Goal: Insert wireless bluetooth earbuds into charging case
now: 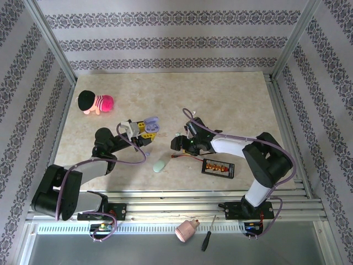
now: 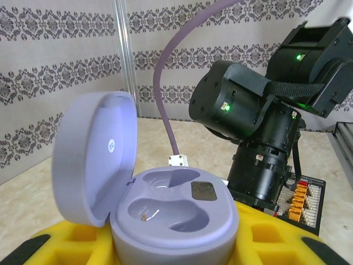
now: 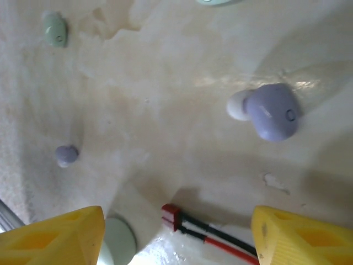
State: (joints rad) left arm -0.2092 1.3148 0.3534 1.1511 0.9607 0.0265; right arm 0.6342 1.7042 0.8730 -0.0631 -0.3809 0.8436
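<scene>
Two lavender buds lie on the table [image 3: 165, 83] ahead of the right pincer [image 3: 176, 229], whose yellow fingers [image 3: 55, 237] stand wide apart with nothing between them. The white-tipped lavender earbud [image 3: 273, 110] is ahead of the finger on the right of the wrist view, and the second lavender earbud [image 3: 66, 155] is ahead of the other finger. One pale green earbud [image 3: 55, 28] lies farther out on that same side. One red-and-black wire [image 3: 204, 232] runs between the fingertips. One lavender charging case [image 2: 176, 212] sits clamped in the left pincer [image 2: 182, 245], its lid [image 2: 94, 154] swung open and its two wells empty. From above, one closed pale green case [image 1: 159, 164] rests between the pincers, nearer the bases.
</scene>
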